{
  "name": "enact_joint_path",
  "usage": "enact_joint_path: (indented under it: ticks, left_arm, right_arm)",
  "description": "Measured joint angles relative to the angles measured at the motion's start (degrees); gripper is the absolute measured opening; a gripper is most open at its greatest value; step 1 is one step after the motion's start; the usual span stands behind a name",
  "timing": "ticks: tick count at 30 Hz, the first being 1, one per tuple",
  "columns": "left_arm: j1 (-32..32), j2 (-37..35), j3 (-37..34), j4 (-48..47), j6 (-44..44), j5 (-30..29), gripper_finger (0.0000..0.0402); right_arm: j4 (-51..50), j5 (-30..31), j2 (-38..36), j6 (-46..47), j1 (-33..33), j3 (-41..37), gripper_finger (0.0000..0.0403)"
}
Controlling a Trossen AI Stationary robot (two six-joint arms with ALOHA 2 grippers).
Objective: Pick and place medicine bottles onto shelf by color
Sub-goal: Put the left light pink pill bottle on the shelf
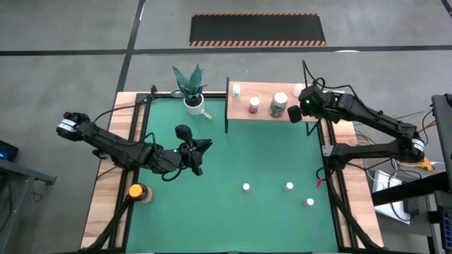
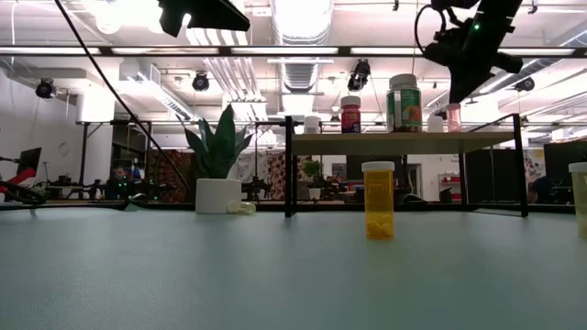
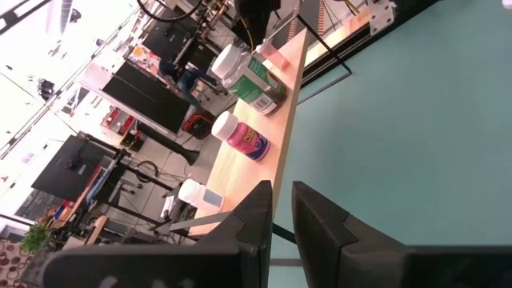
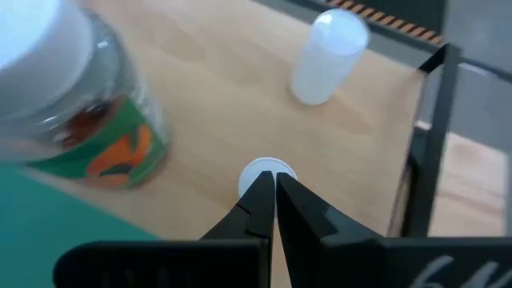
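The shelf [image 1: 265, 114] stands at the mat's far edge. On it are a white bottle [image 1: 236, 89], a pink one [image 1: 254, 105], a green-labelled one [image 1: 279, 104], another white one [image 1: 299, 89] and a small pink white-capped bottle [image 2: 453, 117]. My right gripper [image 4: 268, 196] is shut just over that small bottle's cap. Three small bottles [image 1: 246, 188], [image 1: 289, 186], [image 1: 309, 202] stand upright on the green mat. My left gripper [image 1: 199, 148] hangs over the mat's left middle. Its fingers [image 3: 256, 216] are shut but for a narrow slit, with nothing between them. My right gripper's shut fingertips [image 4: 260, 192] slant down from above, right in front of the small pink bottle's white cap [image 4: 268, 168]. The bottle stands upright on the shelf's right end. Whether the tips touch the cap I cannot tell.
An amber bottle with a yellow cap [image 1: 138, 192] stands on the green mat at the near left. A potted plant [image 1: 191, 88] sits left of the shelf, with a small bottle lying beside it [image 1: 206, 114]. The shelf's black legs [image 2: 289, 170] rise from the mat.
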Motion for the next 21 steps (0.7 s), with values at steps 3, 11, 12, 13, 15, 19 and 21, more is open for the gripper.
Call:
enact_joint_path:
  ticks: [3, 11, 12, 13, 15, 19, 21]
  left_arm:
    - [0.0, 0.0, 0.0, 0.0, 0.0, 0.0, 0.0033]
    - [0.0, 0.0, 0.0, 0.0, 0.0, 0.0, 0.0033]
    - [0.0, 0.0, 0.0, 0.0, 0.0, 0.0, 0.0033]
    - [0.0, 0.0, 0.0, 0.0, 0.0, 0.0, 0.0033]
    - [0.0, 0.0, 0.0, 0.0, 0.0, 0.0, 0.0033]
    - [0.0, 0.0, 0.0, 0.0, 0.0, 0.0, 0.0033]
    - [0.0, 0.0, 0.0, 0.0, 0.0, 0.0, 0.0033]
  right_arm:
    - [0.5, 3.1, 1.1, 0.0, 0.0, -0.1, 0.0008]
    - [3.9, 8.9, 4.6, -2.6, 0.0, -0.1, 0.0008]
    - [3.9, 10.2, 5.1, -2.9, 0.0, -0.1, 0.0008]
    - [3.9, 11.3, 5.5, -3.0, 0.0, -0.1, 0.0008]
    - [3.8, 13.2, 6.0, -3.4, 0.0, -0.1, 0.0008]
    - [3.2, 15.1, 6.3, -3.7, -0.6, -0.1, 0.0008]
    - [2.9, 15.6, 6.2, -3.7, -1.2, -0.1, 0.0008]
